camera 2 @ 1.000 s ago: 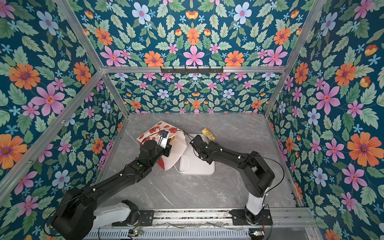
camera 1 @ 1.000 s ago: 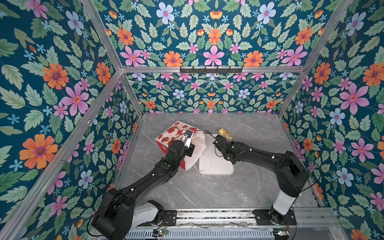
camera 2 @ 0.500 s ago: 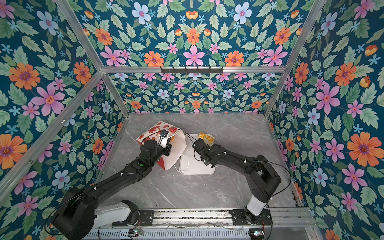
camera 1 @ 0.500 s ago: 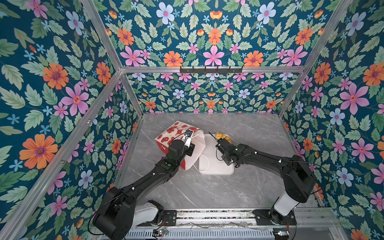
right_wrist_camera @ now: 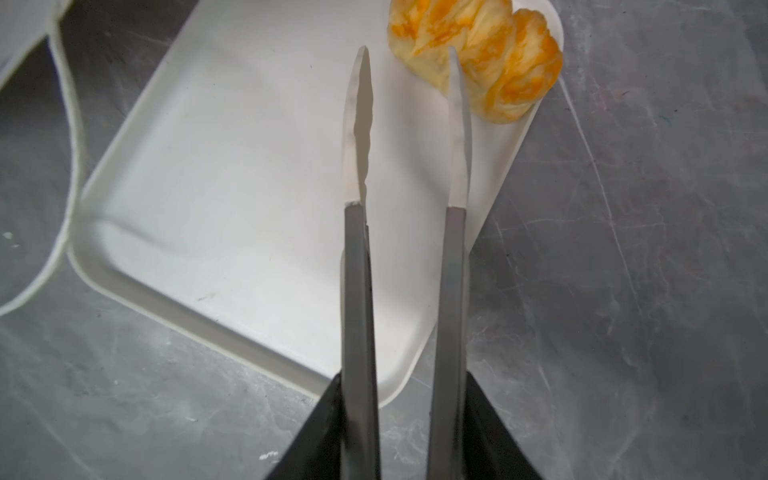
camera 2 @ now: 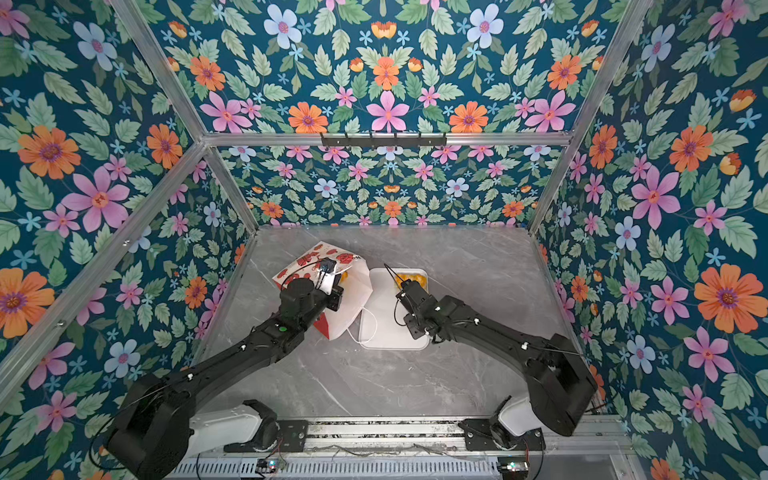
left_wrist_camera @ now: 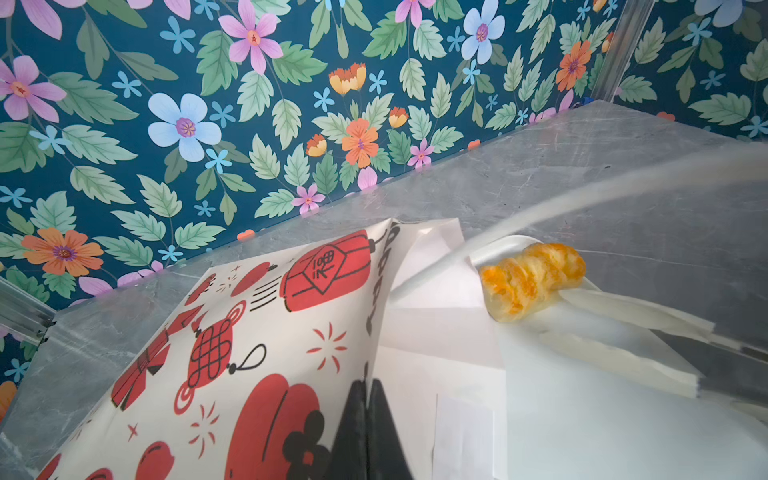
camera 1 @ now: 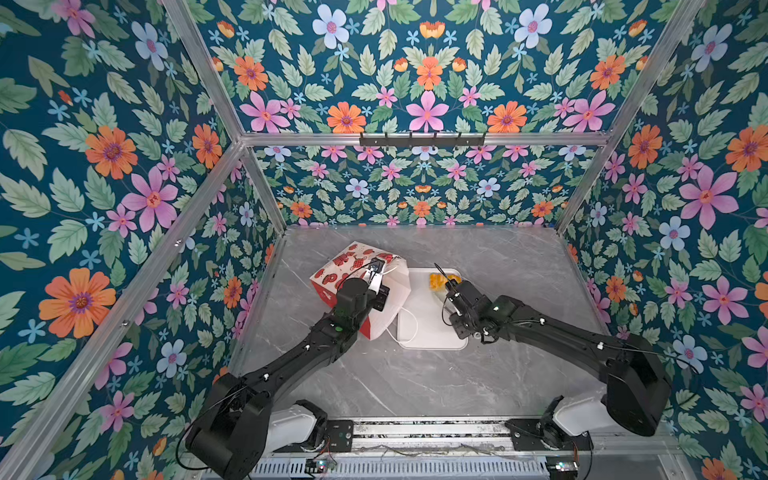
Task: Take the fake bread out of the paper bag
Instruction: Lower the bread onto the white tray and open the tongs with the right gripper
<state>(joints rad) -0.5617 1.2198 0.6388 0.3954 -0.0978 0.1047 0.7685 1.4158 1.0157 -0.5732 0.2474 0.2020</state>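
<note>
- Just let go: ridged fake bread (right_wrist_camera: 478, 58) now lying in far corner of white tray (right_wrist_camera: 232, 178), outside paper bag (left_wrist_camera: 257, 332).
- Right pincer (right_wrist_camera: 408, 50) parted, empty, tips beside it.
- Left pincer (left_wrist_camera: 368, 386) clamped on bag's rim.
- Likely time for next piece.

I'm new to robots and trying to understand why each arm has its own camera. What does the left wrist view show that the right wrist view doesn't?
Only the left wrist view: the red-printed paper bag, the left gripper shut on its rim, and the floral wall.

Only the right wrist view: almost the whole white tray and the open gap of the right gripper, with nothing in it.

Both: the fake bread roll lying at a corner of the tray, the right gripper's pale fingertips beside it, and the grey table.
</note>
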